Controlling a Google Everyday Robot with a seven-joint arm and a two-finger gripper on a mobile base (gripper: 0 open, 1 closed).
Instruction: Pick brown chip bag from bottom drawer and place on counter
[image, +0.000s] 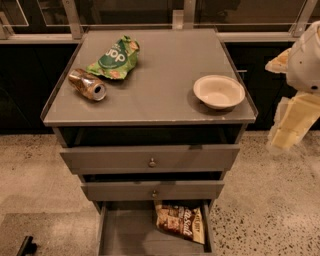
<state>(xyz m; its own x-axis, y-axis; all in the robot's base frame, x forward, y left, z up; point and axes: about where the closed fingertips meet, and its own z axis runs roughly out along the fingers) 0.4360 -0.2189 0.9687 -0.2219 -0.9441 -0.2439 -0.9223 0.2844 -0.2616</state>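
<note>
The claw (289, 127) is seen at the right edge of the view, hanging off the right side of the cabinet, above the level of the counter (160, 85) and well apart from everything on it. It is released, and nothing is seen held in it.

The brown chip bag (180, 223) lies down and to the left of the claw, much lower and further in toward the cabinet. It is found inside the bottom drawer (120, 235), which is pulled open. The bag rests flat on the drawer floor against the right wall, with its upper end tucked just under the front of the middle drawer (152, 191). Its long axis runs diagonally, from the back toward the front right corner of the drawer. The left part of the drawer floor is seen bare. A descent past the overhanging drawer fronts is judged to be what the coming reach calls for.

The middle drawer and the top drawer (150, 159) are pulled out only slightly, and their contents are hidden.

On the surface, a bowl (218, 91) stands near the right edge toward the front right corner, and nothing is seen in it. A can (87, 85) lies on its side near the left edge, with a green chip bag (114, 60) just behind it toward the back left corner. The middle of the surface is judged to offer room for the bag.
</note>
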